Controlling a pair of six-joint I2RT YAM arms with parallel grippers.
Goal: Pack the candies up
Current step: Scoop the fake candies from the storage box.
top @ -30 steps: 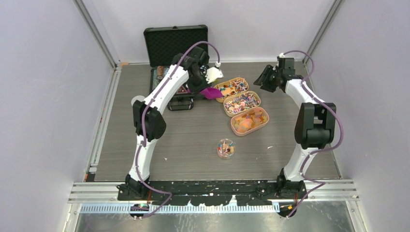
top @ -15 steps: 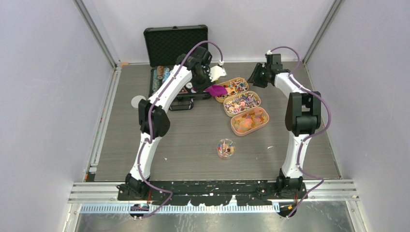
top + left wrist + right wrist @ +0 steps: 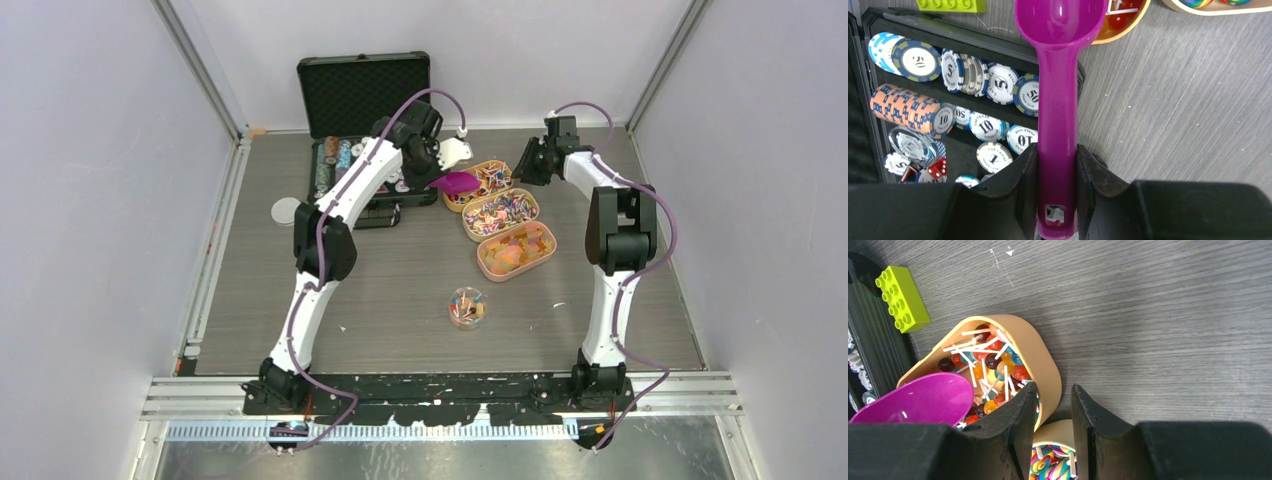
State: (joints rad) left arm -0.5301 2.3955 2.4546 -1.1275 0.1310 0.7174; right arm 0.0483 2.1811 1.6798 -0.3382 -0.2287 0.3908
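Candies fill three oval trays: back (image 3: 487, 180), middle (image 3: 500, 213) and front (image 3: 516, 250). A small round clear tub (image 3: 466, 306) nearer me also holds a few. My left gripper (image 3: 432, 163) is shut on the handle of the magenta scoop (image 3: 456, 183), whose empty bowl (image 3: 1060, 20) hangs over the back tray's left end. My right gripper (image 3: 528, 165) is open at that tray's right end. In the right wrist view its jaws (image 3: 1053, 390) straddle the tray's wall (image 3: 1040, 357), one finger over the lollipops (image 3: 993, 365).
An open black case (image 3: 365, 90) with rows of poker chips (image 3: 913, 107) stands at the back left, beside the trays. A yellow-green block (image 3: 902, 299) lies between the case and the back tray. A white disc (image 3: 287, 211) lies left of the arms.
My right gripper has swung left and down to the back tray's right end. My left gripper has carried the scoop a little right, over that tray's left end.
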